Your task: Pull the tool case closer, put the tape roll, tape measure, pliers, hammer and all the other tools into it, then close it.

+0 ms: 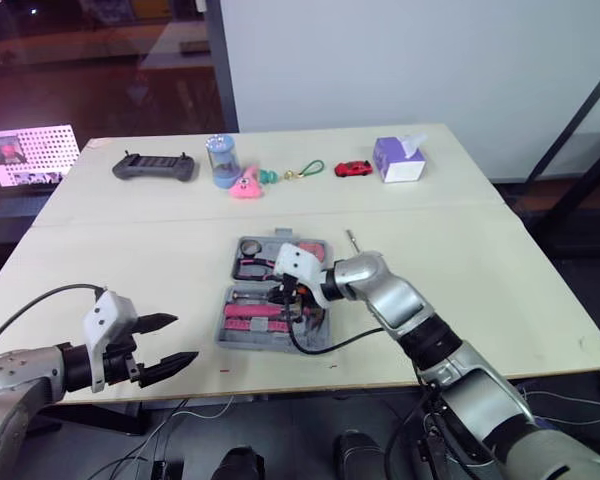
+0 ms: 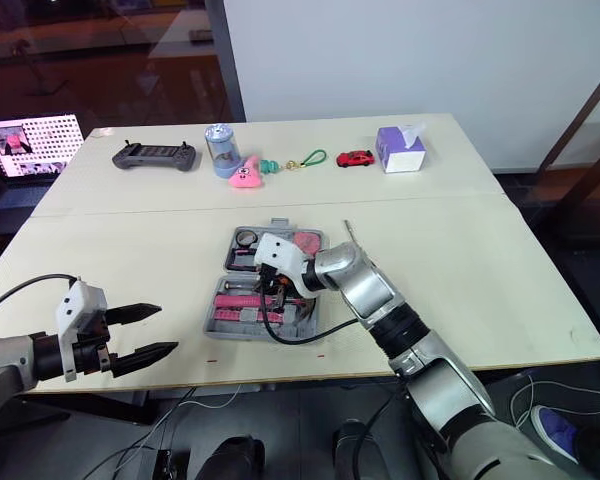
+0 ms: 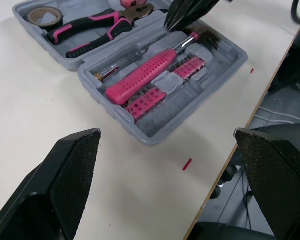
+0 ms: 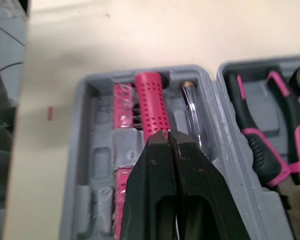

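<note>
While the grey tool case [image 3: 151, 139] lies open near the front edge of the pale table [image 1: 500, 290], the robot's right gripper [image 4: 168, 135] hangs low over its nearer half, its two black fingers clenched tight with nothing seen between them. Their tips are above the pink perforated handle of the hammer [image 4: 152, 107] and the clear-handled screwdriver [image 4: 192, 112], which lie side by side in moulded slots; whether the tips touch either tool cannot be told. Pink bit holders [image 3: 147, 97] sit in the same half, just beside the hammer handle. The farther half holds the pliers [image 3: 97, 25], with their black and pink grips, and the tape roll [image 3: 45, 16] in the corner next to them. The left gripper [image 1: 185, 338] hovers at the table's front edge, well to the left of the case, its fingers spread wide and holding nothing. A small red mark [image 3: 187, 164] shows on the tabletop between the case and the edge. Along the far side of the table, well apart from the case, stand a dark game controller [image 1: 154, 166], a blue cup [image 1: 220, 161], a pink star toy [image 1: 246, 184], a green key ring [image 1: 306, 171], a red toy car [image 1: 353, 168] and a purple tissue box [image 1: 399, 160].
</note>
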Tool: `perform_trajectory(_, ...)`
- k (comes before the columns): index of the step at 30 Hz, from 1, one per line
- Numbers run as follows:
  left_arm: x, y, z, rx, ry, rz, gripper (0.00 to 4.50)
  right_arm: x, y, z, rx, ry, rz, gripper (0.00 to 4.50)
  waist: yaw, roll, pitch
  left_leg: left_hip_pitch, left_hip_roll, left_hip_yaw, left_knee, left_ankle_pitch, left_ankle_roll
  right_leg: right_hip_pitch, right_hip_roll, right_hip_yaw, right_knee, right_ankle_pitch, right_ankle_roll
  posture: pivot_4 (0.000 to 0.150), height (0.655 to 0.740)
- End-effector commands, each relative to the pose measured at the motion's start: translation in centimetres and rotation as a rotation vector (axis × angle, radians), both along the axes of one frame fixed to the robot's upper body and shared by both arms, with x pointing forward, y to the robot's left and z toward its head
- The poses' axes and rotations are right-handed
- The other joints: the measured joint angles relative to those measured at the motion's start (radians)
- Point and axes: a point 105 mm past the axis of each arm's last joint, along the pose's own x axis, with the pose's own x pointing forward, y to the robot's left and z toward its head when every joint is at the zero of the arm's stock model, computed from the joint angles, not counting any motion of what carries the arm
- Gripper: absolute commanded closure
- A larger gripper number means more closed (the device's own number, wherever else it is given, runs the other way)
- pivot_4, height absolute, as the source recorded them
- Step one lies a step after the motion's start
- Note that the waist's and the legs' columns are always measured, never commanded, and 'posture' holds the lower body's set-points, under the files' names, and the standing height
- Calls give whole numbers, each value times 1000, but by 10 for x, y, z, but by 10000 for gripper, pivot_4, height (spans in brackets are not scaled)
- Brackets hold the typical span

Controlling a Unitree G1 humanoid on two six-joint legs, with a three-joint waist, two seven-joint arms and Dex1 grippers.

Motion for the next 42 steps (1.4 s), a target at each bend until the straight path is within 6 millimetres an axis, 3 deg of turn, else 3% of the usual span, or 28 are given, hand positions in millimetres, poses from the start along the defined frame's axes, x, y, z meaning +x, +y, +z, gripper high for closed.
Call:
perform_trajectory(1, 1, -2, 5, 6, -22, -13, 0, 3, 4, -8, -21, 7, -14, 44534, 0, 0, 0, 0, 0, 0, 0, 0, 0, 0, 0, 0, 0, 0, 0, 1500, 7400)
perform_trajectory(9, 2, -1, 5, 24, -19, -16, 0, -6, -6, -65, -157, 137, -65, 44534, -3, 0, -1, 2, 0, 0, 0, 0, 0, 1, 0, 0, 0, 0, 0, 1500, 7400)
perform_trajectory(17, 3, 1, 5, 33, -18, -16, 0, -10, -19, -89, -236, 222, -113, 44534, -1, 0, -3, 18, 0, 0, -3, -1, 2, 17, 0, 0, -2, 0, 0, 1500, 7400)
perform_trajectory(23, 4, 2, 5, 32, -15, -19, 0, -19, -23, -107, -243, 355, -140, 44534, -2, 0, -17, 21, 0, 0, -4, -1, 3, 20, 1, 0, -3, -1, -1, 1500, 7400)
perform_trajectory(27, 4, 2, 4, 29, -15, -17, 0, -11, -5, -83, -97, 277, -88, 44534, -1, 0, -23, 25, 0, 0, -6, -2, 3, 23, 1, 0, -5, -1, -1, 1500, 7400)
perform_trajectory(29, 5, 3, 5, 19, -21, -8, 0, -2, 4, -58, 17, 177, -62, 44534, -2, 0, -23, 24, 0, 0, -6, -2, 3, 23, 1, 0, -5, -1, -1, 1500, 7400)
perform_trajectory(33, 8, 5, 5, -3, -32, 17, 0, 13, -2, -18, 171, 61, -74, 44534, -2, 0, -21, 19, 1, 0, -6, -2, 3, 17, 1, 0, -4, -1, -1, 1500, 7400)
perform_trajectory(36, 19, 15, 4, -47, -68, 106, 0, 25, -39, 12, 241, -37, -125, 36302, 3, 3, -18, 15, 0, 0, -5, -2, 3, 14, 1, 0, -4, -1, -1, 1500, 7400)
perform_trajectory(42, 27, 52, -2, -57, -169, 303, 0, 30, -118, 30, 321, -152, -327, 7829, 13, 1, -18, 14, 0, 0, -4, -2, 3, 14, 0, 0, -5, -1, -1, 1500, 7400)
